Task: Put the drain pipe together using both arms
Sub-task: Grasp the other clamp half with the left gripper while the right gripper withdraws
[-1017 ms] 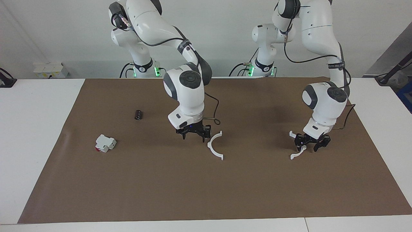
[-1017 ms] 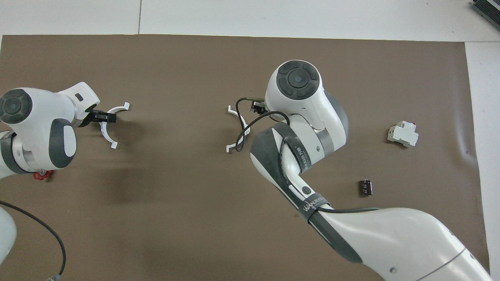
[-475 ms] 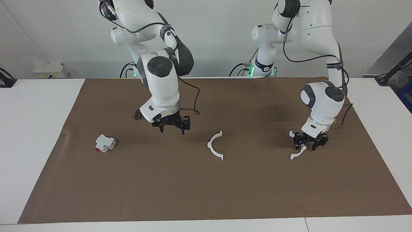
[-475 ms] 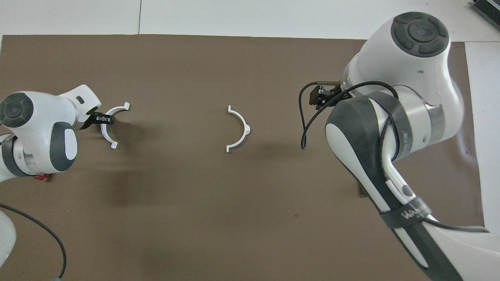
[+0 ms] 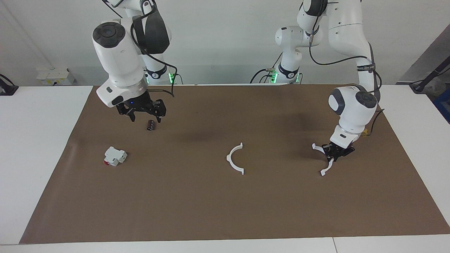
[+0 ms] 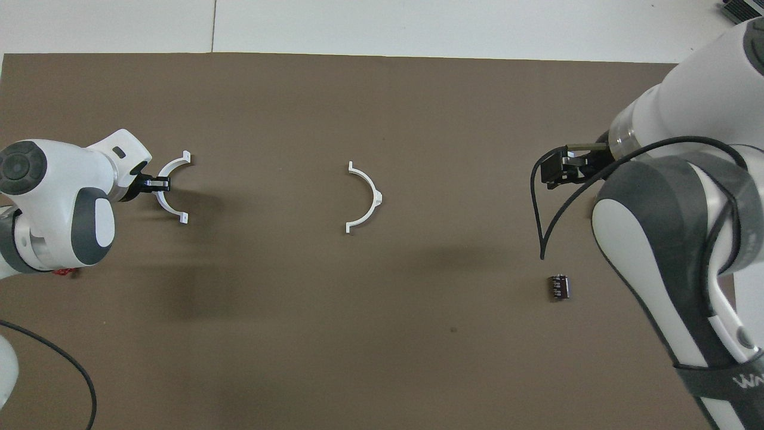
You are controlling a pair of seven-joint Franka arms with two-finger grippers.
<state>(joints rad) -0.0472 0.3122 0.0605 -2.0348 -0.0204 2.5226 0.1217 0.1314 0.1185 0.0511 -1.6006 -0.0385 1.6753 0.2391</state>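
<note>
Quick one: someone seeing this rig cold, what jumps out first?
Two big white arms over a brown mat. The left hand is down at its own end of the table, shut on a white half ring, while the matching half ring lies alone mid-mat. The right hand hangs open and empty in the air off to the side of a small dark cylinder, with a white block with a red end lying farther from the robots.

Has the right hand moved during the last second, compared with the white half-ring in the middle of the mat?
Yes. The right hand has left the middle half-ring and now hangs off to the side of the small dark part.
</note>
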